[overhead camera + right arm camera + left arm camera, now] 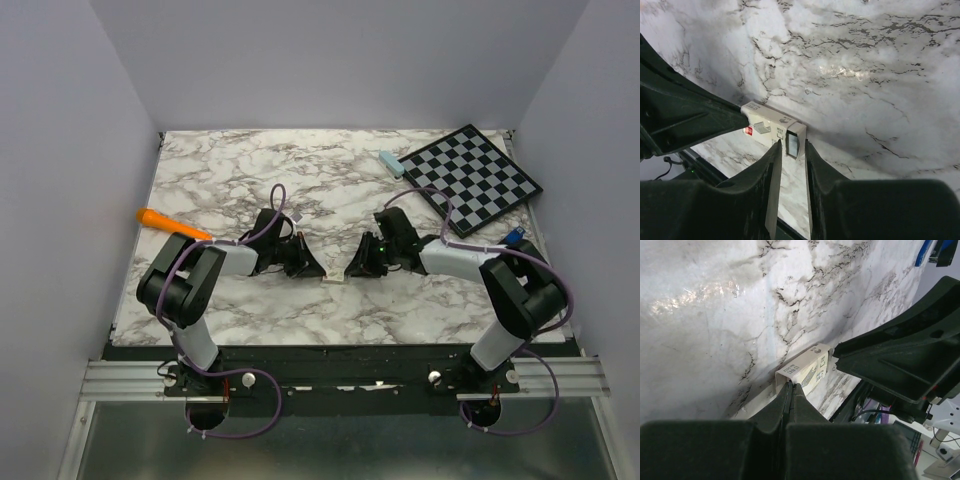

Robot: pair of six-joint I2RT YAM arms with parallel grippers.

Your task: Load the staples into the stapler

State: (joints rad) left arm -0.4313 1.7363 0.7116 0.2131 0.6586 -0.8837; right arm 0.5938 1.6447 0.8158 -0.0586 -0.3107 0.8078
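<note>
Overhead, both arms meet at mid-table over the staples [327, 283] (packed in a small white printed carton). The left gripper [311, 269] is at their 10 o'clock and the right gripper [353, 269] at their 2 o'clock. The stapler [390, 162] lies well apart between 2 and 3 o'clock, near the table's right edge. Jaw state is not legible from this view. Judgement: the step in hand is opening the carton, so one arm should anchor it flat while the other works the end, without dragging it across the marble table [230, 170].

Left wrist: the fingers [782, 407] are pressed together. Their tips touch the 6 o'clock end of the carton [806, 371]; whether a flap is nipped between them I cannot tell.

Right wrist: the jaws stand apart, straddling the near end of the carton [771, 125], which appears open. That end sits between the fingertips [774, 155] at 12 o'clock, with slim gaps either side. Recommendation: close squarely on the side walls, not the mouth, lest the strips crush or spill.
</note>
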